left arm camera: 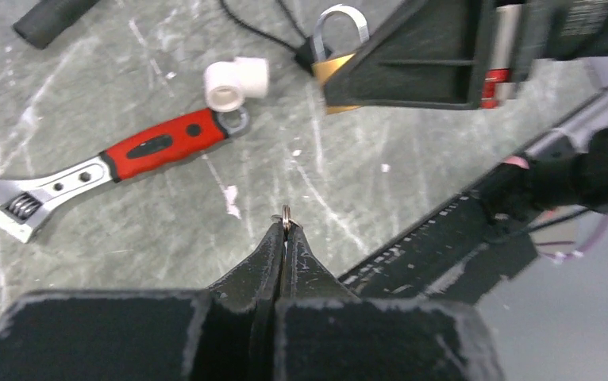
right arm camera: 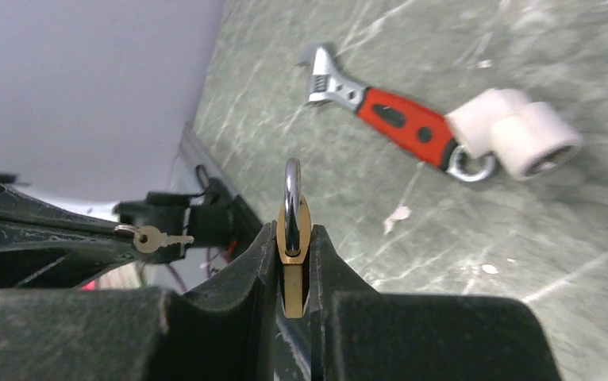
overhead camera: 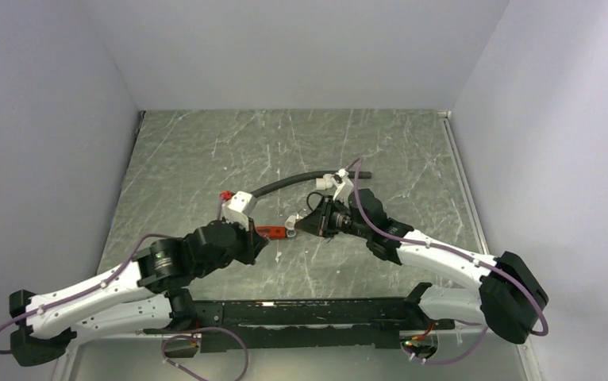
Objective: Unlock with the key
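Note:
My left gripper point(left arm camera: 286, 225) is shut on the key, and its head and blade poke out past the tips in the left wrist view. The right wrist view shows the tiny silvery key point(right arm camera: 158, 238) sticking out sideways from that gripper, at the left, pointing toward the padlock. My right gripper point(right arm camera: 292, 228) is shut on the brass padlock point(right arm camera: 294, 242), held edge-on with its steel shackle up. In the left wrist view the padlock point(left arm camera: 334, 67) hangs ahead at the top. From above, both grippers point(overhead camera: 267, 238) point(overhead camera: 302, 224) meet over the table's middle, a short gap apart.
A red-handled adjustable wrench point(left arm camera: 138, 151) lies on the grey table with a white pipe elbow point(left arm camera: 236, 82) at its ring end. A black hose point(overhead camera: 301, 181) curves behind the grippers. A small white scrap point(left arm camera: 230, 198) lies close by. A black rail point(overhead camera: 309, 313) runs along the near edge.

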`<control>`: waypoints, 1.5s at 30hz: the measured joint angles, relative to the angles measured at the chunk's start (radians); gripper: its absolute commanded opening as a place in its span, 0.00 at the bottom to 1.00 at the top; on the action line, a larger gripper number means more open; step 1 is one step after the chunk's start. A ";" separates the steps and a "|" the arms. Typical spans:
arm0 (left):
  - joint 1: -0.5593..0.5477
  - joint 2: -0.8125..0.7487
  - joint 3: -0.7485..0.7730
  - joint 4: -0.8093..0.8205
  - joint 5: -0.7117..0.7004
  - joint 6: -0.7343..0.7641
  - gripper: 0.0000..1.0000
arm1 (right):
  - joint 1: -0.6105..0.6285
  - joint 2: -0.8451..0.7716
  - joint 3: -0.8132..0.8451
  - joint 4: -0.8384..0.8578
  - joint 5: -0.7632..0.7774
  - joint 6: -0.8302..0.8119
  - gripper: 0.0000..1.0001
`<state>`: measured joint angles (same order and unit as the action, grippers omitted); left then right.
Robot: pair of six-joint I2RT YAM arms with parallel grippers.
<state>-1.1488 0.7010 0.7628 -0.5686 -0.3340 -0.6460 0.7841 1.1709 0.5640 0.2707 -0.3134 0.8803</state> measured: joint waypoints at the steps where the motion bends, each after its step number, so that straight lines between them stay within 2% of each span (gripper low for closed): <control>1: 0.003 0.022 0.001 0.004 -0.020 0.001 0.00 | 0.000 -0.010 0.003 -0.023 0.026 -0.004 0.00; 5: 0.068 0.188 0.002 0.030 -0.040 0.007 0.00 | 0.000 -0.048 0.006 -0.115 0.142 -0.025 0.00; 9: 0.242 0.359 0.000 0.106 0.049 0.017 0.00 | 0.000 -0.021 0.015 -0.191 0.204 -0.045 0.00; 12: 0.316 0.397 0.001 0.151 0.090 0.026 0.00 | 0.000 0.046 0.034 -0.249 0.213 -0.054 0.03; 17: 0.323 0.413 0.017 0.174 0.129 0.041 0.00 | 0.001 0.246 0.068 -0.338 0.201 -0.074 0.04; 18: 0.323 0.413 0.018 0.177 0.133 0.043 0.00 | 0.004 0.291 0.080 -0.360 0.201 -0.081 0.10; 21: 0.323 0.412 0.018 0.183 0.140 0.044 0.00 | 0.015 0.377 0.147 -0.388 0.189 -0.094 0.36; 25: 0.323 0.396 0.018 0.181 0.143 0.051 0.00 | 0.035 0.406 0.190 -0.391 0.177 -0.111 0.62; 29: 0.323 0.369 0.018 0.176 0.146 0.059 0.00 | 0.053 0.399 0.212 -0.414 0.195 -0.133 0.70; 33: 0.323 0.355 0.019 0.175 0.160 0.070 0.00 | 0.048 0.338 0.214 -0.525 0.256 -0.159 0.72; 37: 0.324 0.325 0.019 0.203 0.222 0.101 0.00 | 0.038 0.147 0.202 -0.577 0.283 -0.216 0.70; 42: 0.326 0.317 0.108 0.181 0.273 0.111 0.00 | 0.035 -0.161 0.105 -0.436 0.243 -0.370 0.68; 45: 0.328 0.331 0.201 0.179 0.308 0.103 0.00 | 0.035 -0.280 0.013 -0.301 0.185 -0.479 0.62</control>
<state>-0.8204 1.0317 0.9642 -0.3901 -0.0257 -0.5434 0.8196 0.8906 0.5774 -0.0299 -0.1280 0.4011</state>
